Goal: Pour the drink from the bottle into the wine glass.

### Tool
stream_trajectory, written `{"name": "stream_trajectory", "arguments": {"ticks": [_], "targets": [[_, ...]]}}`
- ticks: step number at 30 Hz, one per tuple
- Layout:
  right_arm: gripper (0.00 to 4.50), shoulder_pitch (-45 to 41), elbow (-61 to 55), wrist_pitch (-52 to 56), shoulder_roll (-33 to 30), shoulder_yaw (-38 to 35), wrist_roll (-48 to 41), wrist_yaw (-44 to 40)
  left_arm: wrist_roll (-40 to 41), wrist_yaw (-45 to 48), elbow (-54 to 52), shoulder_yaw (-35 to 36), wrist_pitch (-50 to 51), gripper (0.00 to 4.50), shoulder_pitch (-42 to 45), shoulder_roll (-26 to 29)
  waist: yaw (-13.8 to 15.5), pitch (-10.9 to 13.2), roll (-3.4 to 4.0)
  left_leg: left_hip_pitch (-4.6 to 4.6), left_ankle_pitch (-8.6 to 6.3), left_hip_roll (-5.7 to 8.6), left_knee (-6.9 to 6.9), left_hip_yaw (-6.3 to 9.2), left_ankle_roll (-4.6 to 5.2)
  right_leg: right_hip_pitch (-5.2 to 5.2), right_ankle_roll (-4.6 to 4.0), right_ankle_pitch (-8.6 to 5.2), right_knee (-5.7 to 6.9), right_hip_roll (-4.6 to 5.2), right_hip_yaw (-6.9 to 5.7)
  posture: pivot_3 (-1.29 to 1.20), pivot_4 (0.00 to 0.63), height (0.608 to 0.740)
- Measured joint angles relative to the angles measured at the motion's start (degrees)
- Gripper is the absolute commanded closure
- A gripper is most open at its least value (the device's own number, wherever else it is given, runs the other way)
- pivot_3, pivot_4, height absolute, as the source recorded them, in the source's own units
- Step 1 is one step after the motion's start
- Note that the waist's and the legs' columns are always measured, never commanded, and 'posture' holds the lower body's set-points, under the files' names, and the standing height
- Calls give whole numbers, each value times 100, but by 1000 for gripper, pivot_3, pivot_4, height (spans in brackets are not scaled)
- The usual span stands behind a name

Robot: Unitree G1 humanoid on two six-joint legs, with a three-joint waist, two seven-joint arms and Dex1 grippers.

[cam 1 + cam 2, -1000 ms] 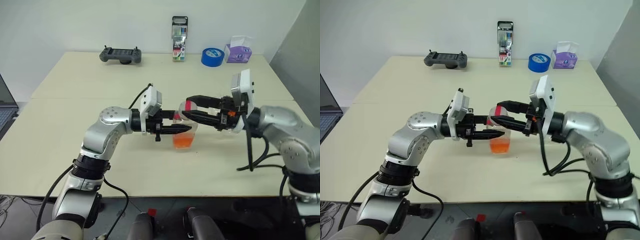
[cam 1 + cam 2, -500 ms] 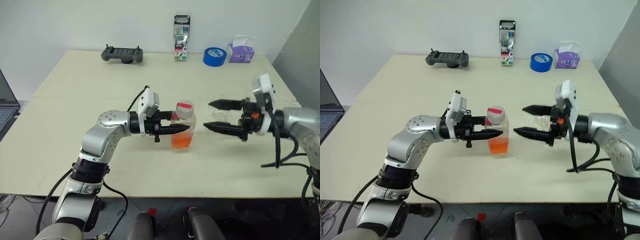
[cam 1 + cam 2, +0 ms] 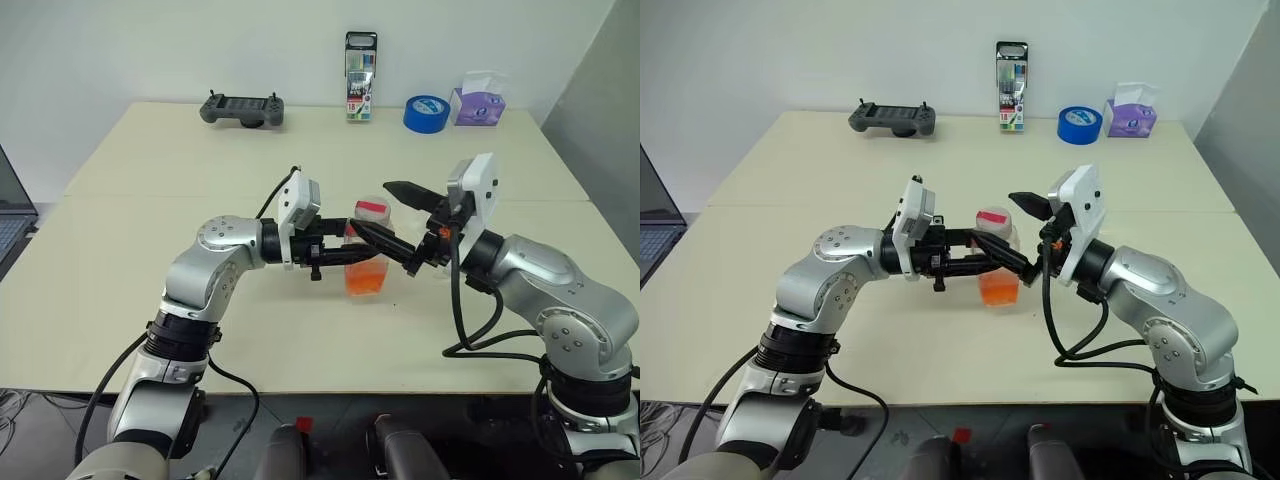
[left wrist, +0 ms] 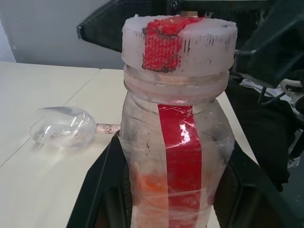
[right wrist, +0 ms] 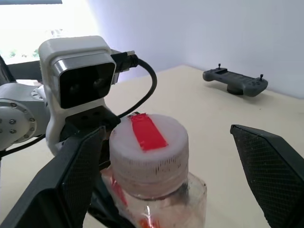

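The left gripper (image 3: pixel 365 253) clamps the bottle (image 3: pixel 367 258) above mid-table. The right gripper (image 5: pixel 161 156), its 2 fingers spread wide, brackets the cap (image 5: pixel 148 153), which looks ridged and stiff; grip its sides. The wine glass (image 4: pixel 64 127) probably lies toppled.

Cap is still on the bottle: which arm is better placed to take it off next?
Right, probably. The right gripper is open with a finger either side of the cap, level with it. The left gripper is shut on the bottle lower down, holding it above the table, so it is not free.
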State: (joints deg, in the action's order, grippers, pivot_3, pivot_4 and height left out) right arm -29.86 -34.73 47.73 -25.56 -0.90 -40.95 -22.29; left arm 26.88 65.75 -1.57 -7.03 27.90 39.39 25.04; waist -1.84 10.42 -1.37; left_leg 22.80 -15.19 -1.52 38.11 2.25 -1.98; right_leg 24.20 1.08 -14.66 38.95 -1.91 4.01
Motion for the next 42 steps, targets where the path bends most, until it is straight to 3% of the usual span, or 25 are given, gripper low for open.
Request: {"name": "stream_trajectory", "arguments": {"ticks": [28, 32, 37, 42], "targets": [[20, -26, 78, -2, -20, -33, -327, -303, -19, -7, 0, 0, 0, 2728, 0, 21, 0, 0, 0, -1, 0, 1, 0, 1, 0, 0, 0, 0, 1, -4, -2, 0, 150, 740], [856, -71, 130, 10, 15, -30, -348, -260, -20, -7, 0, 1, 0, 2728, 0, 32, -1, 0, 0, -1, 0, 1, 0, 1, 0, 0, 0, 0, 1, -4, -2, 0, 150, 740], [2607, -104, 140, 25, 31, -30, -405, -265, -24, -14, 0, 1, 0, 2728, 0, 42, -1, 0, 0, -1, 0, 1, 0, 1, 0, 0, 0, 0, 1, -4, -2, 0, 150, 740], [2701, -155, 210, 60, 45, -50, -515, -225, -24, -24, 0, 16, -5, 2728, 0, 44, -1, 0, 0, -1, 0, 0, 0, 1, 0, 0, 0, 0, 1, -4, -2, 0, 150, 740]]}}
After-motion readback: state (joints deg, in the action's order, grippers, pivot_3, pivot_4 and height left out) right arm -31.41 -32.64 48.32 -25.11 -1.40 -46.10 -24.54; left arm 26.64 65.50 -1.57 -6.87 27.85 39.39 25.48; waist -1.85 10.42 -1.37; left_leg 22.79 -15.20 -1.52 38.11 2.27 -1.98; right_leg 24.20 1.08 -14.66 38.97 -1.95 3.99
